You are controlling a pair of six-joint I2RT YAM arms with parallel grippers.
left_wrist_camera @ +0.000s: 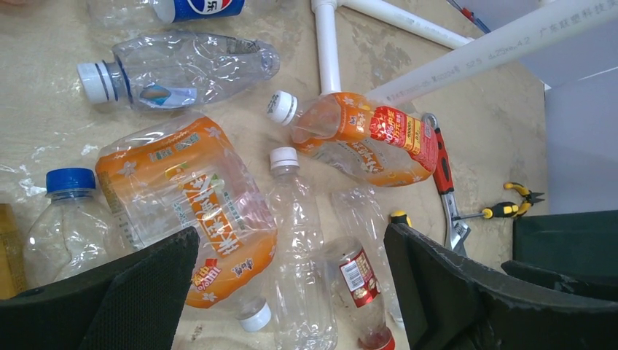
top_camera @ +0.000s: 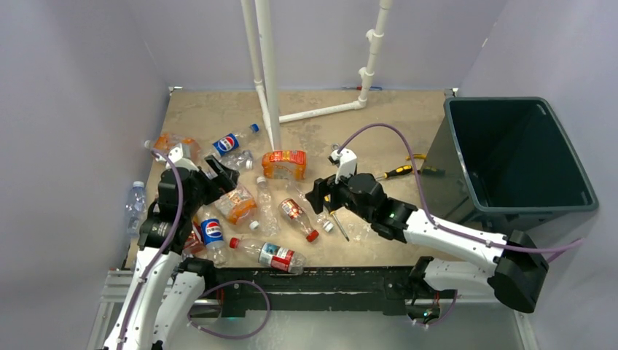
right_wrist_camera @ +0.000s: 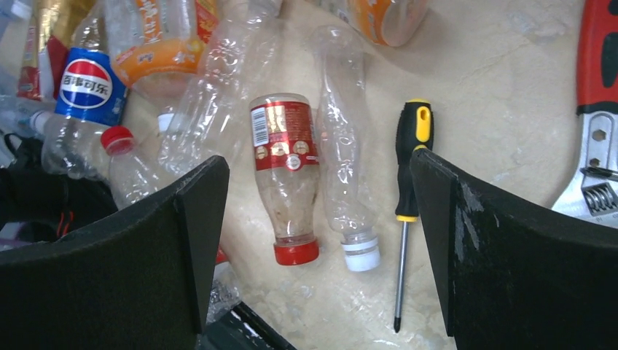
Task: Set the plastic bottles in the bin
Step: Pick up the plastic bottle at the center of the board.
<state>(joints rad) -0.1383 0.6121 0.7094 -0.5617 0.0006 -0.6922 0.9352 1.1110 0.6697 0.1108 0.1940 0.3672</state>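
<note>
The right gripper (top_camera: 323, 195) and left gripper (top_camera: 221, 177) both gape wide, empty. Bottles (top_camera: 232, 141) crowd the worktop's (top_camera: 393, 131) left half; the bin (top_camera: 495, 100) sits at its right edge. The right gripper, closing on the red-labelled bottle (right_wrist_camera: 284, 175), may also pinch the clear bottle (right_wrist_camera: 341, 168) or screwdriver (right_wrist_camera: 408, 189) alongside.

Bottles (top_camera: 271, 254) lie scattered over the table's (top_camera: 408, 131) left half, with 1 clear bottle (top_camera: 135, 205) beyond its left edge. The left gripper (top_camera: 221, 177) hangs above an orange-labelled bottle (top_camera: 237, 204), the right gripper (top_camera: 319, 197) above a red-labelled bottle (top_camera: 299, 216). The bin (top_camera: 510, 153) stands far right.
</note>
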